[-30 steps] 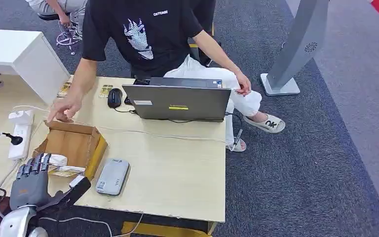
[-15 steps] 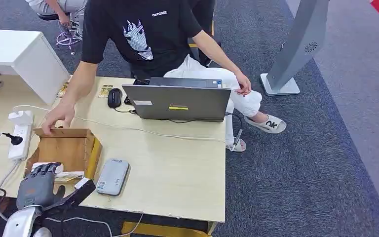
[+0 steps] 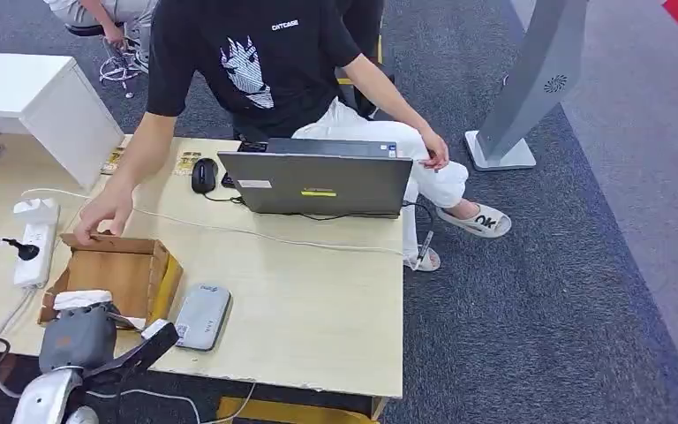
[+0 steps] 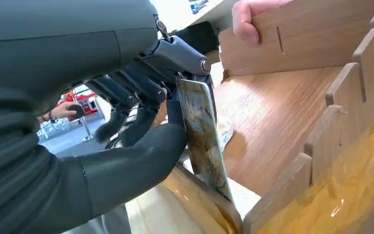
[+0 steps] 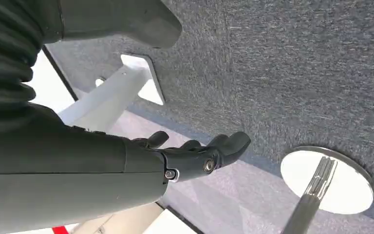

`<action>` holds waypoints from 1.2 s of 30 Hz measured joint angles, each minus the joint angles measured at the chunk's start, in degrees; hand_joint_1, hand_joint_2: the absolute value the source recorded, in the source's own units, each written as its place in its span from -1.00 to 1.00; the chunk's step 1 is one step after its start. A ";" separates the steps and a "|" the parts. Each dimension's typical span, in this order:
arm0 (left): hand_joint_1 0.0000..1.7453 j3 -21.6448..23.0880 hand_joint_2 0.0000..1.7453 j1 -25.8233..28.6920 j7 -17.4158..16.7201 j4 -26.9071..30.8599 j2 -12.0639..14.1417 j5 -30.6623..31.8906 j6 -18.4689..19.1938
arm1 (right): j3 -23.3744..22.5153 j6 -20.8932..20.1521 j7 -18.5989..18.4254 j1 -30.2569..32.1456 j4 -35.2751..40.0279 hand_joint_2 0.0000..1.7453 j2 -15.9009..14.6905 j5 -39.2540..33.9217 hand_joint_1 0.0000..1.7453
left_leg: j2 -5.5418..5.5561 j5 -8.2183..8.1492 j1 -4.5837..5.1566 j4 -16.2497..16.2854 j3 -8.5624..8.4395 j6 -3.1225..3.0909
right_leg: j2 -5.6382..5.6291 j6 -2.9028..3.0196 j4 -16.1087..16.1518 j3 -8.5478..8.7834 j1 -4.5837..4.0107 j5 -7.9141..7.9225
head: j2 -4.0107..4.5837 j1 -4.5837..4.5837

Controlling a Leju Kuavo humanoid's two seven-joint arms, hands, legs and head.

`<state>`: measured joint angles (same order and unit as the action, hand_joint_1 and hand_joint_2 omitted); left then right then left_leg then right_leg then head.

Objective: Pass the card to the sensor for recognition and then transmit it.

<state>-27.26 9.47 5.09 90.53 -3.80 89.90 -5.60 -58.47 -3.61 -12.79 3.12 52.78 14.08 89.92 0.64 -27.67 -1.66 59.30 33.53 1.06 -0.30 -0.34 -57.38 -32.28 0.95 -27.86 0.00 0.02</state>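
Change: left hand [image 3: 78, 337] has dropped lower into the wooden box [image 3: 161, 269] than a second ago.
Grip: left hand pinches the card [image 4: 203, 136]; right hand [image 5: 195, 156] loosely open, empty.
Room: sensor [image 3: 201, 316] just beside the box, laptop and mouse beyond.

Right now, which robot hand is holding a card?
The left hand, reaching into the wooden box, pinches the card. The right hand hangs with nothing in it.

The grey left hand [image 3: 78, 337] reaches forward at the near left, thumb and dark fingers [image 4: 131, 92] pinching a thin glossy printed card [image 4: 203, 136]. The right hand [image 5: 190, 156] hangs low, fingers loosely apart, holding nothing.
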 joint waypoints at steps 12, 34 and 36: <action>0.82 0.09 1.00 0.10 0.46 0.00 0.00 0.00 -0.79 | 0.00 0.00 0.22 0.01 -0.04 1.00 0.00 0.00 -1.00 | 0.00 0.00 0.00 0.00 -0.01 0.01 | 0.00 0.00 0.00 0.00 0.00 0.00 | 0.00 0.00; 1.00 0.09 1.00 -1.93 4.74 13.83 -0.61 -5.99 -1.14 | 0.00 0.35 1.14 0.02 -0.07 1.00 0.00 0.00 -1.00 | 0.00 0.01 -0.01 0.00 -0.01 0.01 | 0.01 0.00 0.00 -0.01 -0.01 0.00 | 0.00 0.00; 1.00 0.28 1.00 -2.16 4.66 15.01 -0.09 -6.34 -1.05 | 0.00 0.50 1.14 0.02 -0.11 1.00 0.00 0.00 -1.00 | 0.01 0.01 -0.01 0.00 -0.01 0.01 | 0.00 0.00 0.00 -0.02 -0.01 0.00 | 0.00 0.00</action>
<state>-26.97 7.32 9.75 105.54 -3.89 83.56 -6.64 -58.47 -3.10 -11.65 3.14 52.68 14.08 89.92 0.65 -27.66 -1.67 59.30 33.52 1.07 -0.29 -0.34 -57.38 -32.30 0.93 -27.86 0.00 0.02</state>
